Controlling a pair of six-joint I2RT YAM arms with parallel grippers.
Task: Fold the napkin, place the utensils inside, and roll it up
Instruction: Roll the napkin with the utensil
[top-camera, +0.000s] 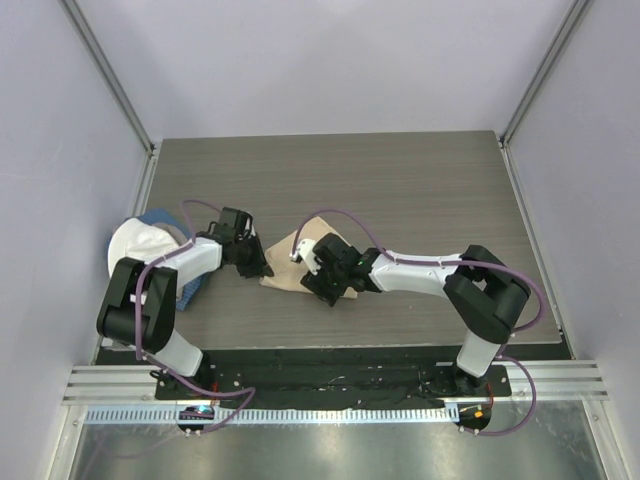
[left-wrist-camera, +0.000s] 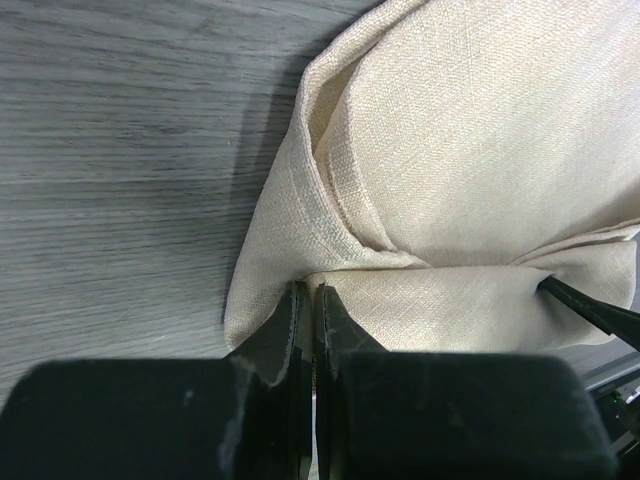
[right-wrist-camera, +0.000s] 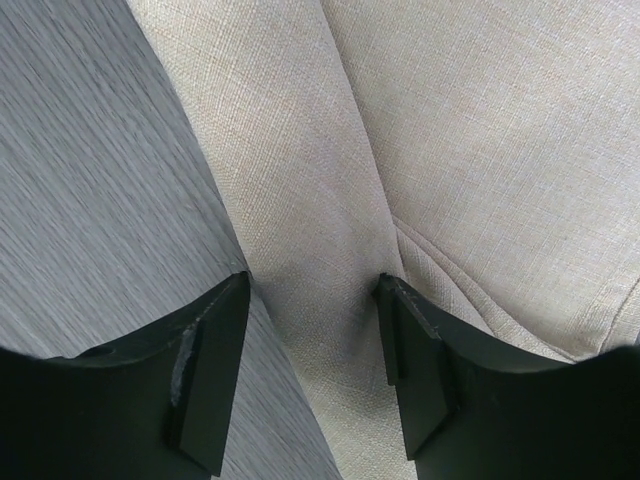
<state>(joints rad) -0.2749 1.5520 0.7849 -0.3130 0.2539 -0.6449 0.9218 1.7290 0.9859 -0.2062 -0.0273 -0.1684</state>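
The beige napkin (top-camera: 288, 262) lies folded and partly rolled on the grey table, filling the left wrist view (left-wrist-camera: 450, 130) and the right wrist view (right-wrist-camera: 300, 190). My left gripper (top-camera: 263, 270) is shut, its tips (left-wrist-camera: 312, 290) pinching the napkin's folded near-left edge. My right gripper (top-camera: 318, 290) is open and straddles a rolled strip of the napkin (right-wrist-camera: 312, 285), one finger on the table and the other on the cloth. One right fingertip (left-wrist-camera: 590, 305) shows at the napkin's right end. The utensils are hidden.
A white rounded object (top-camera: 135, 245) and a blue cloth (top-camera: 165, 218) sit at the table's left edge, under the left arm. Metal frame posts stand at the back corners. The table's near edge (top-camera: 330, 345) runs just in front of the arms' bases.
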